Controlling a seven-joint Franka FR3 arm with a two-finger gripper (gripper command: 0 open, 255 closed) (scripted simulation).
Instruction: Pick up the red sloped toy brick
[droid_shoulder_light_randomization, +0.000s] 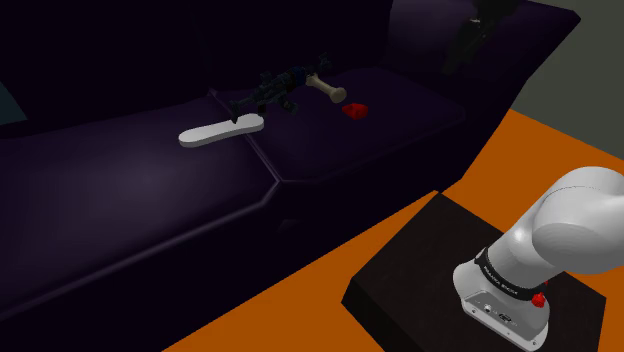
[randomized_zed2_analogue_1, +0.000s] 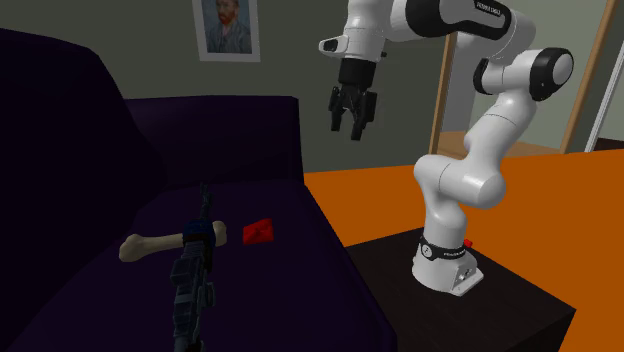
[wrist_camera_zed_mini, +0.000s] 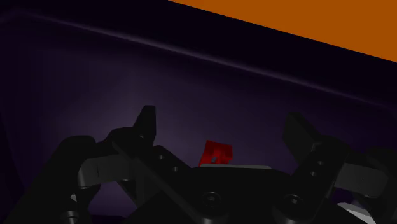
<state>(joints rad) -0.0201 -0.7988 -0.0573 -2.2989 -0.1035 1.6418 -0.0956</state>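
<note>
Red sloped brick (randomized_zed2_analogue_1: 259, 232) on dark sofa cushion (randomized_zed2_analogue_1: 285, 295), lower centre of second exterior view, near pale bone (randomized_zed2_analogue_1: 150, 243), black gripper (randomized_zed2_analogue_1: 346, 130) upper centre, well above, fingers apart, empty.

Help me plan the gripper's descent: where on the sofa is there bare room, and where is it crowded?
Bare seat lies between the red brick and the front edge of the sofa, and across the cushion left of the white slab in the shoulder view. Crowded beside the brick: bone and toy gun lie close together.
</note>
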